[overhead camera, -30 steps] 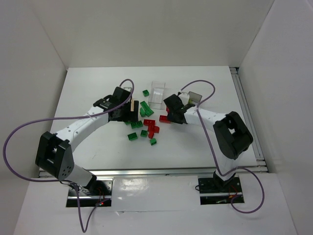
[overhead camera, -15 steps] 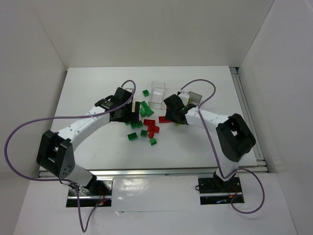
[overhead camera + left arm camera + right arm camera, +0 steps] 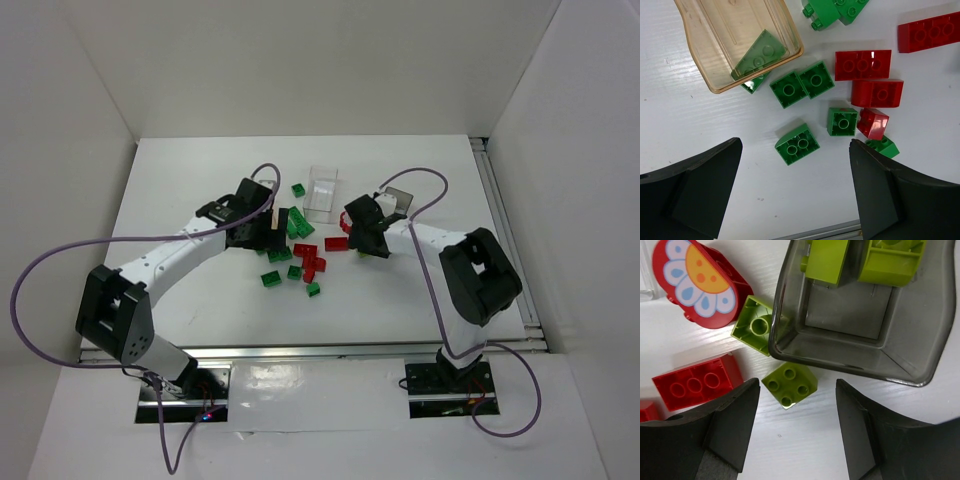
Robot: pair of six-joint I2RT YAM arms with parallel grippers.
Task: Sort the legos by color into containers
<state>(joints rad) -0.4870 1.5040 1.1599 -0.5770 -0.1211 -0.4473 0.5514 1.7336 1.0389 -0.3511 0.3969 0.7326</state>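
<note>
My left gripper point(image 3: 796, 150) hangs open over scattered dark green legos; a rounded green one point(image 3: 797, 144) lies on the table between its fingers, untouched. An amber container point(image 3: 720, 90) beside it has one green brick point(image 3: 759, 56) just outside it. My right gripper point(image 3: 797, 390) is open, and a yellow-green brick point(image 3: 789, 385) lies loose on the table between its fingertips. That brick sits just outside the smoky container point(image 3: 910, 375), which holds two yellow-green bricks point(image 3: 827, 260). Another yellow-green brick point(image 3: 756, 326) leans against its outer wall. Red legos point(image 3: 310, 258) lie mid-table.
A clear container point(image 3: 322, 192) stands at the back between the arms. A red oval piece with a flower print point(image 3: 700, 282) and a long red brick point(image 3: 695, 382) lie left of the right gripper. Green bricks point(image 3: 270, 279) are spread toward the front.
The right gripper's jaws have opened and it has shifted slightly right toward the smoky container; the yellow-green brick now lies free on the table. The left arm has barely moved.
</note>
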